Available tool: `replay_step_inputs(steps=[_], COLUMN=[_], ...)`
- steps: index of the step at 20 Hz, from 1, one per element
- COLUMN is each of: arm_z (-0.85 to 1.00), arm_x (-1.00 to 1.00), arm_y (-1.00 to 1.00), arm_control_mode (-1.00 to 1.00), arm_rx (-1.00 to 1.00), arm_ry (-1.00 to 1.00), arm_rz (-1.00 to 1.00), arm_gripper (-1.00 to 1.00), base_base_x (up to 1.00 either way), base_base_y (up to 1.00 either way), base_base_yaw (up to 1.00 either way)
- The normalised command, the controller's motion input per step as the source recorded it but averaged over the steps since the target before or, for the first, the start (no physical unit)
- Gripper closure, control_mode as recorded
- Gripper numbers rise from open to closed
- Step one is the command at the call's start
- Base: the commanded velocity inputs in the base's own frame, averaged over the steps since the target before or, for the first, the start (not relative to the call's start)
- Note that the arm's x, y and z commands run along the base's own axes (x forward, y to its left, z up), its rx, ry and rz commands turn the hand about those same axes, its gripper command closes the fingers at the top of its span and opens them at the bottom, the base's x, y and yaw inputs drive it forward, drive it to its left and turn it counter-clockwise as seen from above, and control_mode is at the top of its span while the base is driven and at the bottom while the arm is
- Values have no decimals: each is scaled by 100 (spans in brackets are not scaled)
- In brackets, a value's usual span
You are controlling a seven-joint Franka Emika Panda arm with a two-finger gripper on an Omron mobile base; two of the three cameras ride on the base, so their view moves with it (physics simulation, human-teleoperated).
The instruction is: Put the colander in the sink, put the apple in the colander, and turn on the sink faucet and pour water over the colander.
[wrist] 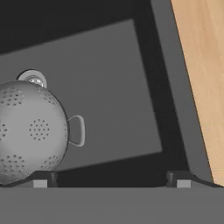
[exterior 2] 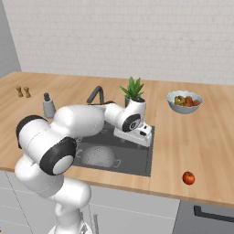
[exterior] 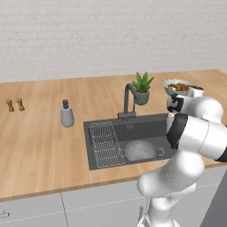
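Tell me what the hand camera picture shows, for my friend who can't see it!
A round grey metal colander full of little holes sits in the dark grey sink, one loop handle sticking out. The robot's two dark fingers stand wide apart, holding nothing. A strip of wooden counter runs beside the sink.

My own arm covered the sink's right end in the left base view. The colander ran off the hand view's left edge, partly hiding the drain.
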Motion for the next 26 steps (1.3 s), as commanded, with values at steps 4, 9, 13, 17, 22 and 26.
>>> replay_step_inputs(steps=[4, 9, 13, 17, 22, 26], arm_z=[38, 1, -3, -9, 0, 0], arm_x=[-31, -5, -9, -25, -63, -48], arm_y=[-99, -99, -90, -96, -72, -56], arm_control_mode=[-100, -100, -100, -100, -100, -100], arm_rx=[-1, -7, -11, -11, -3, 0], arm_ry=[0, 5, 1, 1, 0, 0], arm_rz=[0, -1, 0, 0, 0, 0], arm_gripper=[-100, -100, -100, -100, -100, -100], base_base_x=[0, 0, 0, 0, 0, 0], base_base_y=[0, 0, 0, 0, 0, 0], base_base_yaw=[0, 0, 0, 0, 0, 0])
